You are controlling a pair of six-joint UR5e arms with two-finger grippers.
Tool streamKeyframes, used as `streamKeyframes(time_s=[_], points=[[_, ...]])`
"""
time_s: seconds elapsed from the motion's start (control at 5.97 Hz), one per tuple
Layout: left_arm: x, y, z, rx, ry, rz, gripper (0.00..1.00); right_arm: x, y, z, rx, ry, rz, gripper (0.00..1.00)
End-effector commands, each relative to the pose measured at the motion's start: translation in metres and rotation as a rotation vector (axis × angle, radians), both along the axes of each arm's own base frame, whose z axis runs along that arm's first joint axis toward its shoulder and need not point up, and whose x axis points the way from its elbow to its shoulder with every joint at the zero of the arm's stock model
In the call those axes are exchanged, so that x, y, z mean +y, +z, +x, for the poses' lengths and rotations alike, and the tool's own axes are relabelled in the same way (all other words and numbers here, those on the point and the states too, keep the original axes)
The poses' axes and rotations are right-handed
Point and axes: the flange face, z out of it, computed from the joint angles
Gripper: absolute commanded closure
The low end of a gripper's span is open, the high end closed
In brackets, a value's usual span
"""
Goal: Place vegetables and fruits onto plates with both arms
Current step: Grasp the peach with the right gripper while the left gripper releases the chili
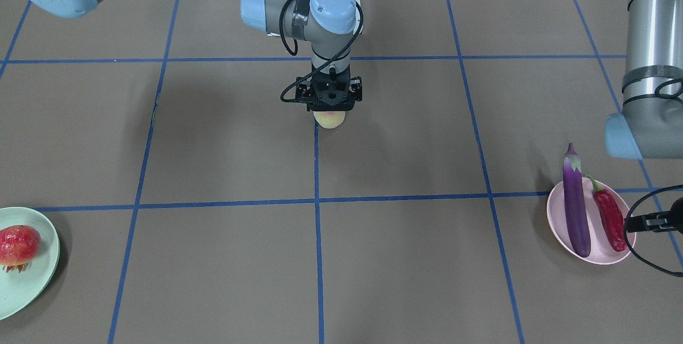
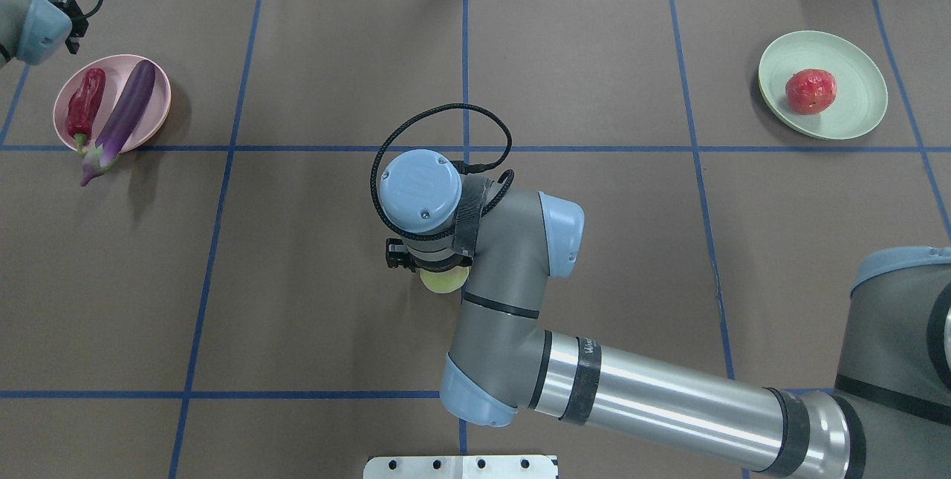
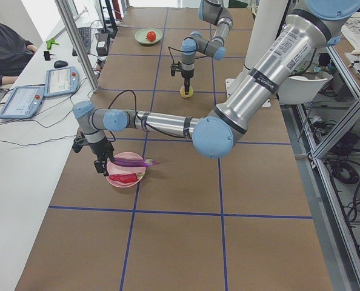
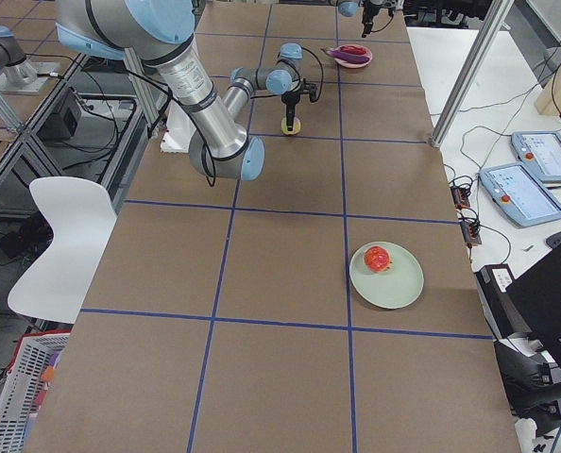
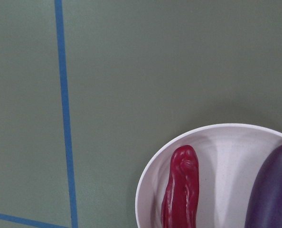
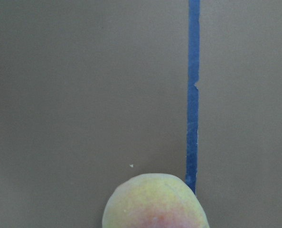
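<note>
At the left, the chili pepper (image 2: 84, 104) and the eggplant (image 2: 122, 116) are laid side by side on the pink plate (image 2: 154, 113). The left tool (image 3: 100, 168) is held over its rim, and it is open. At the centre of the surface (image 2: 334, 278), the peach (image 1: 330, 119) is seen directly beneath the right tool (image 1: 330, 105), whose grip cannot be judged. At the right, the pomegranate (image 2: 810, 90) is set on the green plate (image 2: 858, 104).

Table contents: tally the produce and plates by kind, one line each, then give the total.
Vegetables: 2 (eggplant, chili pepper)
Fruits: 2 (pomegranate, peach)
Plates: 2 (pink plate, mint green plate)
Total: 6
</note>
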Motion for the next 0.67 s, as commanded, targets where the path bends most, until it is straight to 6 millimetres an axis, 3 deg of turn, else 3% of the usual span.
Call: streamKeyframes(time_s=[0.0, 0.17, 0.34, 0.5], points=[[0.007, -0.060, -0.052, -0.006, -0.047, -0.003, 0.00, 0.002, 0.002, -0.003, 0.002, 0.002, -0.004, 0.00], [0.023, -0.097, -0.073, -0.009, -0.043, -0.012, 0.00, 0.001, 0.001, -0.003, -0.023, 0.009, 0.001, 0.20], [0.045, -0.120, -0.094, 0.000, 0.007, 0.035, 0.00, 0.000, 0.004, -0.002, -0.044, 0.009, 0.008, 0.97], [0.094, -0.091, -0.117, 0.014, 0.057, 0.082, 0.00, -0.001, 0.008, 0.002, -0.060, 0.009, 0.020, 1.00]])
